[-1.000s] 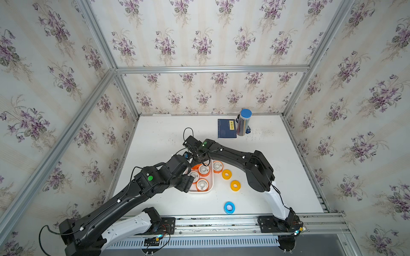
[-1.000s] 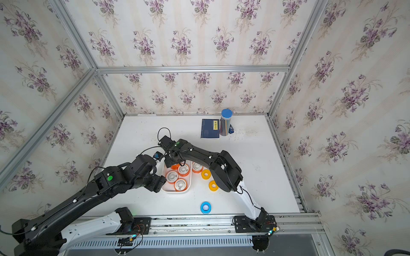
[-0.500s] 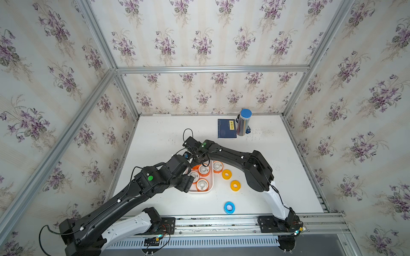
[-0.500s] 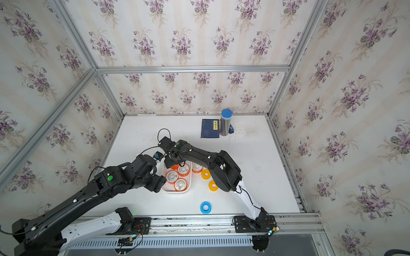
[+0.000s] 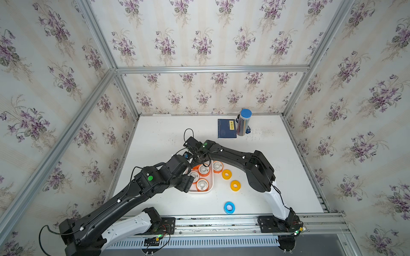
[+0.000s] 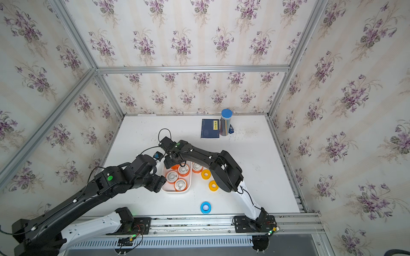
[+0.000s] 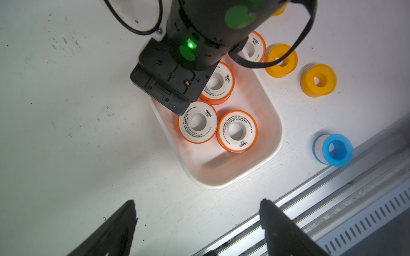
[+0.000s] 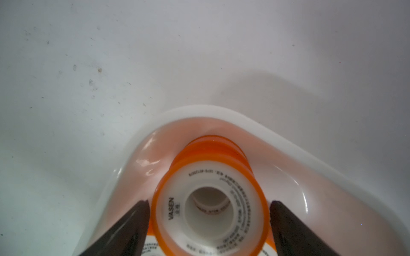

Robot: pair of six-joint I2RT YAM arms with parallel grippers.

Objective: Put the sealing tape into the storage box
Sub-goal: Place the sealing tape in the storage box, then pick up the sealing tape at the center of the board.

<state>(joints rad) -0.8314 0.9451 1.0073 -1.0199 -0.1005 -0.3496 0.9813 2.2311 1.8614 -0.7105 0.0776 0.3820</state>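
The white storage box (image 5: 200, 192) (image 7: 221, 185) holds several orange sealing tape spools (image 5: 202, 185). My right gripper (image 8: 209, 212) (image 5: 198, 163) is down in the box's far corner. Its jaws stand open around an orange spool (image 8: 244, 199) that is stacked on another, with a narrow gap on each side. One more orange spool (image 5: 217, 166) sits just outside the box's right edge. Two yellow spools (image 5: 226, 174) (image 5: 235, 185) and a blue one (image 5: 229, 207) lie on the table. My left gripper (image 7: 197, 201) (image 5: 187, 184) hangs open and empty by the box's near left side.
A dark blue booklet (image 5: 226, 128) and a tall silvery cylinder with a blue cap (image 5: 243, 122) stand at the back of the table. An aluminium rail (image 5: 221, 218) runs along the front edge. Both arms crowd the box's left and far sides.
The right jaws have spread slightly off the orange spool in the box corner. Neither arm has visibly shifted.
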